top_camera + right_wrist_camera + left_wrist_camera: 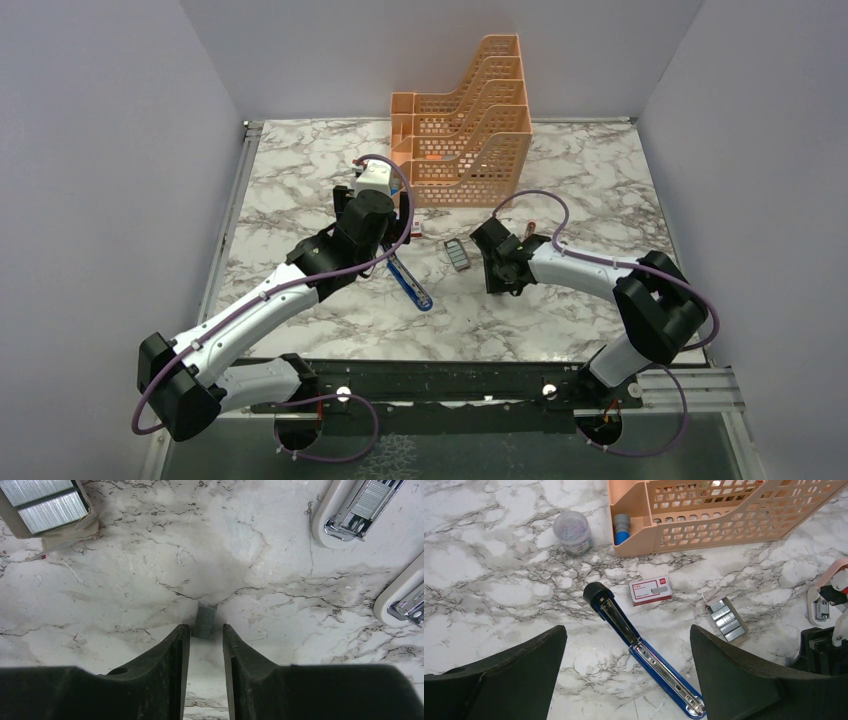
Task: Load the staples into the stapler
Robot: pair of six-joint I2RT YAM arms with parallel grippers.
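Marble table (600,190) beneath, my left tool (628,630) hung wide open over the blue stapler (644,655), right tool (206,628) angled down, tips close about a loose staple strip (205,620), hold unclear, staples tray (725,620) nearby.

The blue stapler (644,655) is lying opened flat on the table (300,180), its metal channel facing up. The staples tray (726,620) is sitting just right of it, with the red-and-white box (651,591) resting just beyond them.

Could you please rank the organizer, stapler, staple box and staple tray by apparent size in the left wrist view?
Largest: peach organizer
Then: blue stapler
Smallest: staple box and staple tray look about alike
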